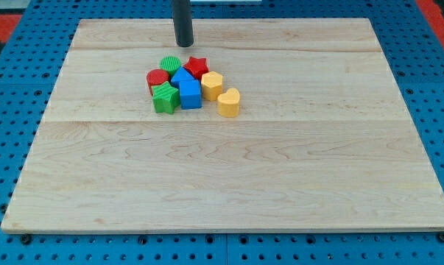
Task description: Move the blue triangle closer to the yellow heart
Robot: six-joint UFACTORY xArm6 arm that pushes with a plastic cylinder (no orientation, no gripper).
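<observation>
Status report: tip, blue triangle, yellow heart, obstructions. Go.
My tip just beyond cluster, touching nothing. Blue triangle mid-cluster. Yellow heart at the cluster's right. Blue cube, yellow hexagon between them.

rod (183, 18) — top cut off | blue triangle (182, 76) — partly hidden among blocks

The setting is a laboratory or robotics test station, not a home or shop. The bench (229, 184) is a pale wooden board of glued planks, laid on a blue perforated plate (4, 81) with a regular grid of holes, visible past every edge of the bench. A red surface (435, 11) appears beyond the far right corner and far left corner; its nature cannot be determined. A dark rod enters from above, near the far edge, ending in my tip (183, 44). Small moulded coloured blocks (188, 85) sit clustered on the bench, typical of a manipulation trial.
</observation>
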